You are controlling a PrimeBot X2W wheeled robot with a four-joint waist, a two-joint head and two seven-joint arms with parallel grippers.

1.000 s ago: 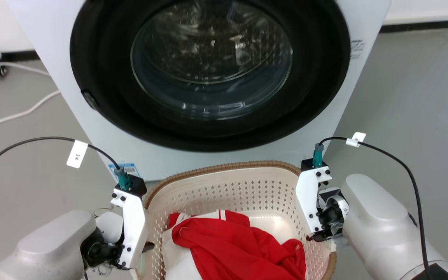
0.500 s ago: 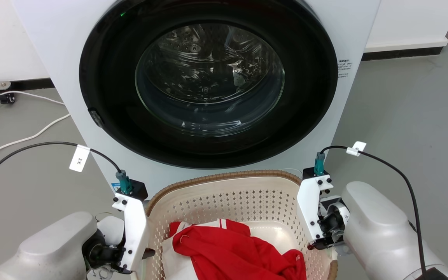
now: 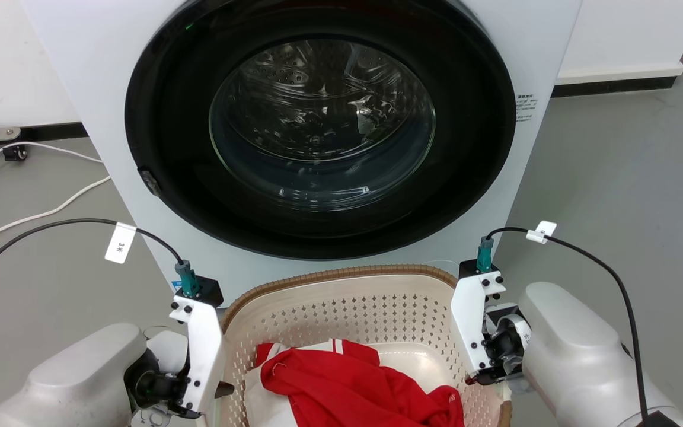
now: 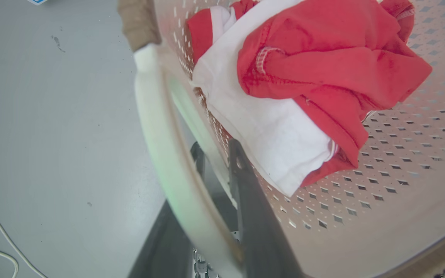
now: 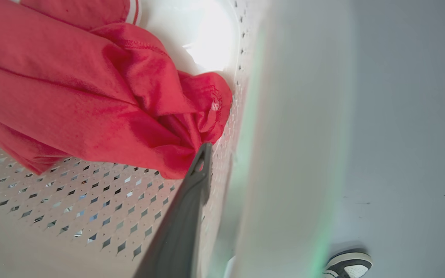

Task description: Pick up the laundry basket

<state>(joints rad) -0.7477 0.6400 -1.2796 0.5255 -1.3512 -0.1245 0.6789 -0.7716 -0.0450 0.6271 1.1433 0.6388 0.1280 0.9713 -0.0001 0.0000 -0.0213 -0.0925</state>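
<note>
The laundry basket (image 3: 347,311), cream with perforated walls and a brown woven rim, sits low in the head view between my two grippers. Red and white clothes (image 3: 347,385) lie inside it. My left gripper (image 3: 223,388) is shut on the basket's left side. In the left wrist view one dark finger (image 4: 242,173) is inside the wall and the other is outside, under the white handle (image 4: 153,116). My right gripper (image 3: 481,376) is shut on the right side. There one finger (image 5: 195,185) lies against the inner wall, and the white handle (image 5: 296,135) hides the other.
A white washing machine (image 3: 80,59) with its round dark glass door (image 3: 321,124) shut stands right behind the basket. White cables (image 3: 33,213) run over the grey floor at the left. A person's shoe (image 5: 348,264) shows on the floor beyond the basket's right side.
The whole head picture has slid down a little, so the camera moved. Both grippers keep the same hold on the basket's sides.
</note>
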